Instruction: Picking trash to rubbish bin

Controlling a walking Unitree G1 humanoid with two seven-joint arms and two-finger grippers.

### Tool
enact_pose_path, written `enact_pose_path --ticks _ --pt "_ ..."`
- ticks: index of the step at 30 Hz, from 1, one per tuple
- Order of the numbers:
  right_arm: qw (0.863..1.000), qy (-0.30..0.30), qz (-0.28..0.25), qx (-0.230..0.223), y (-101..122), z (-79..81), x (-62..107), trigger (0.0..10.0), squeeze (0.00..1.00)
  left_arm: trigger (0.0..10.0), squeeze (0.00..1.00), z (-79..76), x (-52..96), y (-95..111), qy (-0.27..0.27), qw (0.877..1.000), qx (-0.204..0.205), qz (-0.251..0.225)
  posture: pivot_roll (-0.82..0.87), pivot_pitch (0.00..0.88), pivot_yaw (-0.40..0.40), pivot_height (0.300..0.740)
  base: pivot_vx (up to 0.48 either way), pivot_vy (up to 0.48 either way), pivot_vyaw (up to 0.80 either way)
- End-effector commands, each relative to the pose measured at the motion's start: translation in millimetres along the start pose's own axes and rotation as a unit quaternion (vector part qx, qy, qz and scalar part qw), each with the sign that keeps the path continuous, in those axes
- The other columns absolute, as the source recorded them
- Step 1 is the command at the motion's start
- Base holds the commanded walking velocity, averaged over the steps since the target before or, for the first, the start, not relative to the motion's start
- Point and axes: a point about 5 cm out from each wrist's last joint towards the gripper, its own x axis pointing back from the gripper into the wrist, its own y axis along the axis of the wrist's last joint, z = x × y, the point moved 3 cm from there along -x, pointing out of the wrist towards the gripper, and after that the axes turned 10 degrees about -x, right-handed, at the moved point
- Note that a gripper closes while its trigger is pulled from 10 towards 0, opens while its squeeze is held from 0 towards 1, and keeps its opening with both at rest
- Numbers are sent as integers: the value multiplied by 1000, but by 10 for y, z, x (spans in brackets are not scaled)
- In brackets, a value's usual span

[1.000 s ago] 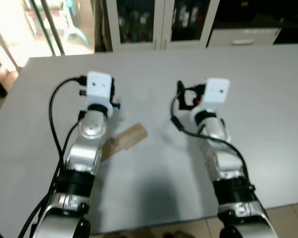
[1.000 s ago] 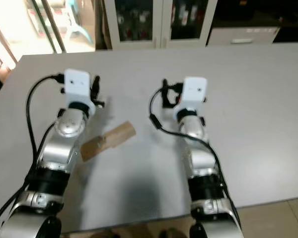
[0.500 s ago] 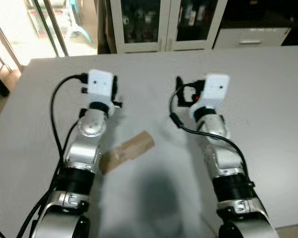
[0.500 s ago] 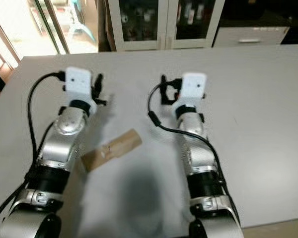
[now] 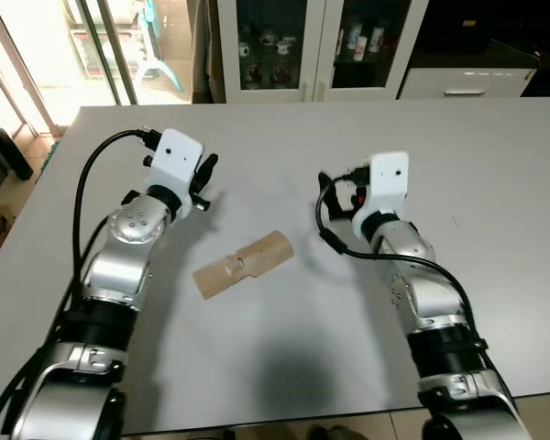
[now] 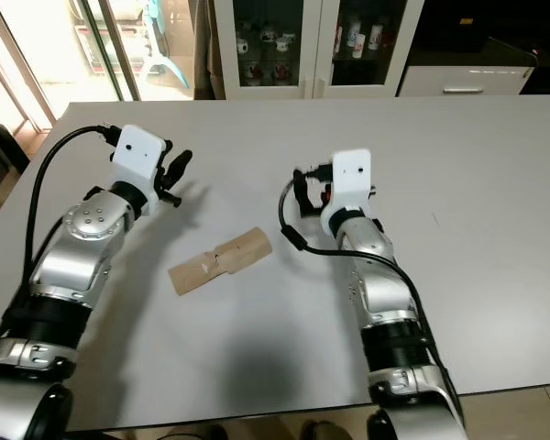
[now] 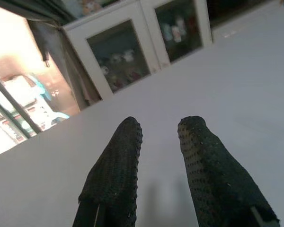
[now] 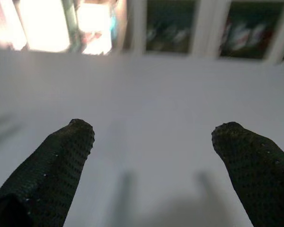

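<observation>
Cardboard scrap (image 5: pixel 243 266) lies flat on table (image 5: pixel 495 165) btwn both arms, untouched: left gripper (image 7: pixel 158 130) slightly parted, right gripper (image 8: pixel 151 137) spread wide, prob. readying a grab.

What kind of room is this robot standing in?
Probably a dining or meeting room: a large grey table, white glass-door cabinets holding cups, and a glass door to a bright outside.

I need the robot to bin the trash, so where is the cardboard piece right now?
The cardboard piece lies flat on the grey table, between the two arms, nearer the left gripper than the right gripper.
</observation>
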Motion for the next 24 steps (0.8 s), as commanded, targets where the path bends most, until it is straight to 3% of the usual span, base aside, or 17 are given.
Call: enact_pose_path --ticks 1,3,9,12,14,17,24 --pt "999 42 31 4 -51 6 64 10000 0 10000 0 -35 56 -29 -35 999 -9 4 5 67 29 740 0 0 0" --pt "994 91 57 28 -103 23 148 10000 0 10000 0 -5 94 -43 -47 999 -8 5 2 69 26 740 0 0 0" --pt "989 120 79 42 -152 6 219 10000 0 10000 0 -15 100 -61 -58 998 -8 9 5 69 22 740 0 0 0" --pt "985 143 85 47 -160 48 263 10000 0 10000 0 -64 102 -60 -71 997 -1 9 3 69 19 740 0 0 0" --pt "977 183 97 54 -190 163 330 10000 0 10000 0 -152 109 -36 -102 995 6 1 3 72 17 740 0 0 0" --pt "976 189 100 52 -197 181 340 10000 0 10000 0 -172 112 -30 -111 994 7 -1 3 72 17 740 0 0 0" --pt "967 214 121 65 -273 216 411 10000 0 10000 0 -307 116 50 -189 982 19 -25 3 72 19 740 0 0 0"
